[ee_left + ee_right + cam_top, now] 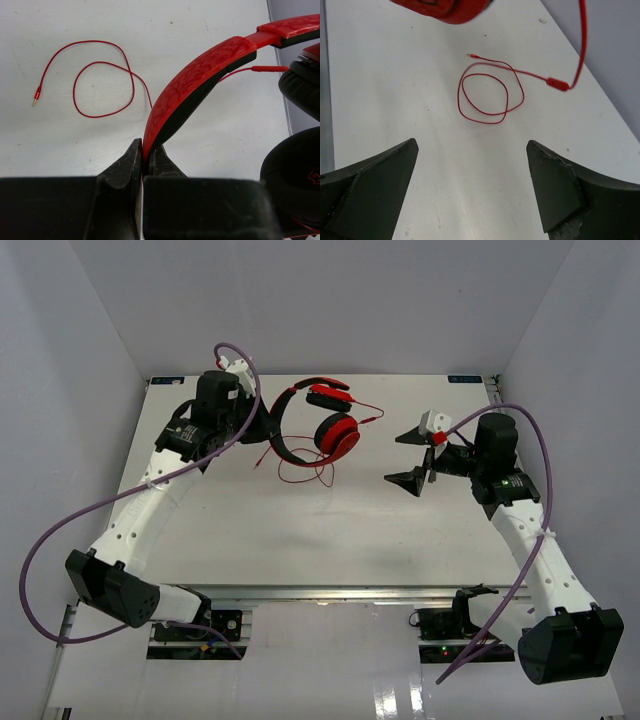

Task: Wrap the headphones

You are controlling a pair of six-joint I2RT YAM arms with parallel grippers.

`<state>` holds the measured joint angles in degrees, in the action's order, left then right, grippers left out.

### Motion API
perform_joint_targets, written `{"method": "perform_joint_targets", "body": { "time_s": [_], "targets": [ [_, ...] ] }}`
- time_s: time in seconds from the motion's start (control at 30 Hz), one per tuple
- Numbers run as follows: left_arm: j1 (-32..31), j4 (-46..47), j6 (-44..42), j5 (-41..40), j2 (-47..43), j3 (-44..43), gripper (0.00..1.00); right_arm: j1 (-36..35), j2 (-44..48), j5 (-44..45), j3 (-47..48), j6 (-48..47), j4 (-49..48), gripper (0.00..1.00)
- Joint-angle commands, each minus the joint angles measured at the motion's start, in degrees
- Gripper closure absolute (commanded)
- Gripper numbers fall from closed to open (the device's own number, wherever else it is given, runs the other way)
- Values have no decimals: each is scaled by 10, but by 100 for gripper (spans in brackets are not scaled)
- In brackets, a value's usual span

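Note:
The red headphones (325, 425) hang in the air over the back middle of the table, ear cups to the right of the black-and-red headband (200, 80). My left gripper (262, 426) is shut on the headband; the left wrist view shows the band pinched between the fingertips (134, 159). The thin red cable (305, 472) lies in a loose loop on the table in front of the ear cups, its plug (36, 95) free. It also shows in the right wrist view (487, 97). My right gripper (412, 457) is wide open and empty, to the right of the headphones, apart from the cable.
White walls close in the table (300, 530) at the back and sides. Purple arm cables (80, 520) loop beside each arm.

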<state>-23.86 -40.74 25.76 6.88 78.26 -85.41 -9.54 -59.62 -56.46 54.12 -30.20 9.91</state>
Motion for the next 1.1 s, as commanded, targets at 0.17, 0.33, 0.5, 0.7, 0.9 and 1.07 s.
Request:
{"method": "perform_joint_targets", "body": {
  "time_s": [0.17, 0.33, 0.5, 0.7, 0.9, 1.07],
  "targets": [
    [0, 40, 53, 48, -63, -6, 100, -12, -56, 86, -14, 191, -197, 4],
    [0, 50, 72, 65, -77, 6, 100, -44, -121, 73, -11, 306, -281, 4],
    [0, 61, 101, 84, -90, 16, 100, -75, -164, 54, -67, 478, -518, 5],
    [0, 94, 144, 102, -98, 26, 100, -96, -240, 65, -70, 623, -741, 6],
    [0, 113, 167, 107, -97, 29, 100, -126, -307, 89, -26, 677, -826, 5],
    [0, 125, 192, 112, -96, 26, 100, -136, -357, 113, -5, 722, -883, 2]
  ]
}}
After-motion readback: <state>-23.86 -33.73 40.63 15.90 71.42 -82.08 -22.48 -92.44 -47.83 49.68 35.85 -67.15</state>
